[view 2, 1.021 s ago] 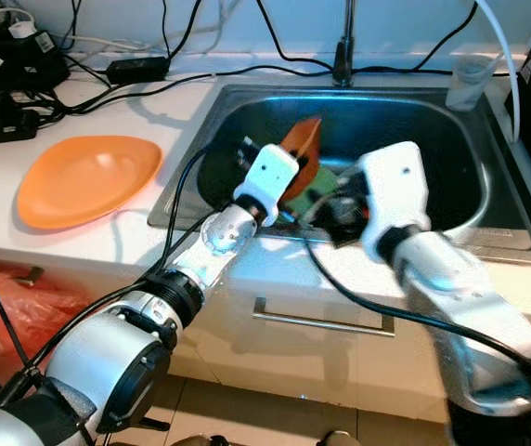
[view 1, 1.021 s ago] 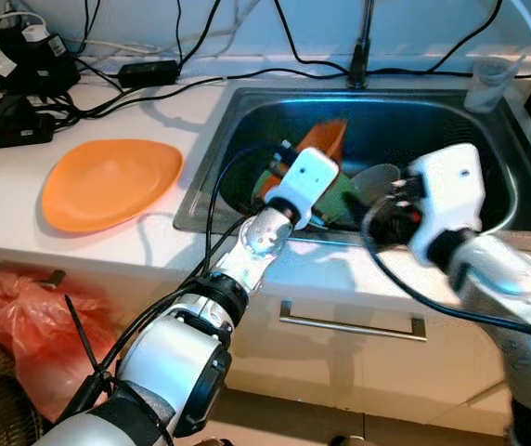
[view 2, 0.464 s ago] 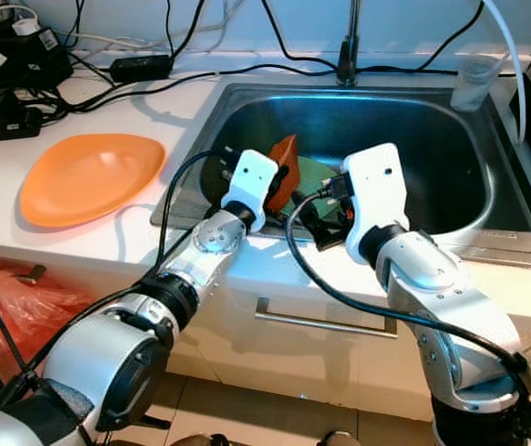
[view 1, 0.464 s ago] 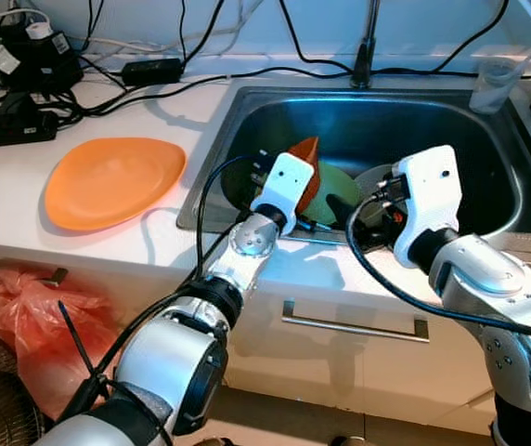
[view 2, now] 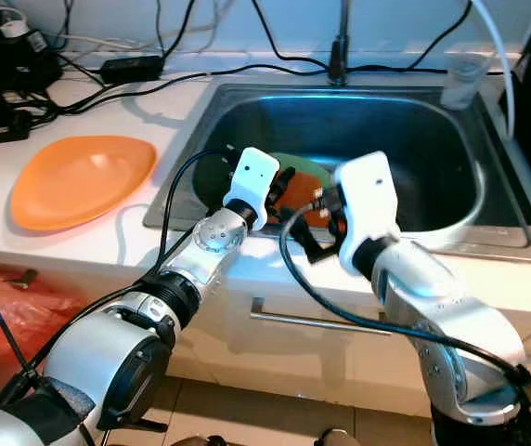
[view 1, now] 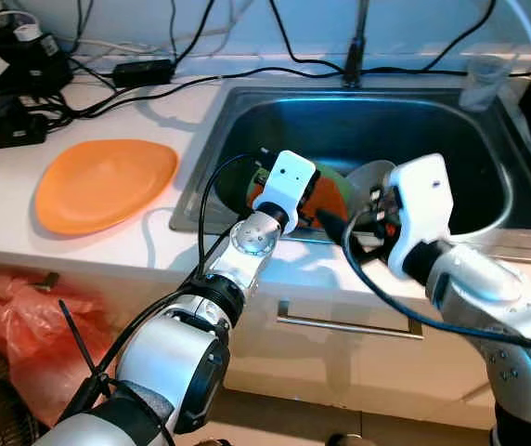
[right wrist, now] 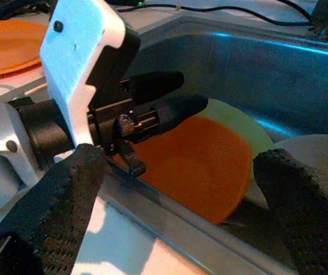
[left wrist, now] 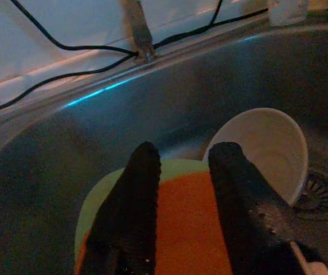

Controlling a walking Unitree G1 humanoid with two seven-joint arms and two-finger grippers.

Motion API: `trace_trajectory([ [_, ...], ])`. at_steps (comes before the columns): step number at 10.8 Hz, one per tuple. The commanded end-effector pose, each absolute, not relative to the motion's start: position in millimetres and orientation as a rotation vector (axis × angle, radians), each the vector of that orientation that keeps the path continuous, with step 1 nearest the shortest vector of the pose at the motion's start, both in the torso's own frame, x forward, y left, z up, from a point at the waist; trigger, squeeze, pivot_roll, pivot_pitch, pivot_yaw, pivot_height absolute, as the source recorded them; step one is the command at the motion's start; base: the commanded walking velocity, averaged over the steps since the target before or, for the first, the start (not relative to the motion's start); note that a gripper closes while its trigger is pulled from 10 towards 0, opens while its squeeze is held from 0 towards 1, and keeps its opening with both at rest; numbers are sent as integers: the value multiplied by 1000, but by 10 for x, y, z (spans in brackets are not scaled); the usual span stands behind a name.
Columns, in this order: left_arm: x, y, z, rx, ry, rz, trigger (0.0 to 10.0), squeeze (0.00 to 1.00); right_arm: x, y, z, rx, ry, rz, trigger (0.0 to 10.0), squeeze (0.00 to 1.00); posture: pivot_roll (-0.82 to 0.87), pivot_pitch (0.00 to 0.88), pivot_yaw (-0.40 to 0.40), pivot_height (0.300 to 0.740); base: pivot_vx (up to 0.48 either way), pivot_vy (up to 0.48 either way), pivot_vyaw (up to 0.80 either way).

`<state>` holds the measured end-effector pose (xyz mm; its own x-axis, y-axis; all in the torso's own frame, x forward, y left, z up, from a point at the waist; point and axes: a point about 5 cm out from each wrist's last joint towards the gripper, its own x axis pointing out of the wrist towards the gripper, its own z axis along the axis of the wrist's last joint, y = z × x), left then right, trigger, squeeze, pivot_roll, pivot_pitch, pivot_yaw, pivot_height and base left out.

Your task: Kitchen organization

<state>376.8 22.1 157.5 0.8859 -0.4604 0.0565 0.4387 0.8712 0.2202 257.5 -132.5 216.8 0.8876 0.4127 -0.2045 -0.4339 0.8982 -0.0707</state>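
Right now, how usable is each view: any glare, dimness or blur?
Eye views: evenly lit and sharp, with a blue glare streak on the stainless steel sink. Left wrist view: dim, with the round orange plate legible between the left claw fingers. Right wrist view: the right claw fingers loom large and sharp.

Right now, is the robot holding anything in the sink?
Nothing held. The left pincer hangs open above the orange plate; the right pincer is open wide, apart from it.

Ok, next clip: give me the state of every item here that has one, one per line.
Left gripper: jaws open, above the orange plate in the sink.
Right gripper: jaws wide open, empty.
Small orange plate: lying on the green plate.
White bowl: tipped on its side.
Large orange plate: flat on the counter.
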Motion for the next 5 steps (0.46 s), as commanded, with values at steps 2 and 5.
trace_trajectory([
  [2, 3789, 238, 1598, 201, -101, -468, 10000, 1000, 2542, -1275, 2166, -113, 199, 473, 10000, 0, -297, 105, 94, 740, 0, 0, 0],
  [5, 3844, 305, 1703, 219, -140, -400, 10000, 1000, 2553, -1280, 2162, -112, 206, 481, 10000, 0, -281, 101, 90, 740, 0, 0, 0],
])
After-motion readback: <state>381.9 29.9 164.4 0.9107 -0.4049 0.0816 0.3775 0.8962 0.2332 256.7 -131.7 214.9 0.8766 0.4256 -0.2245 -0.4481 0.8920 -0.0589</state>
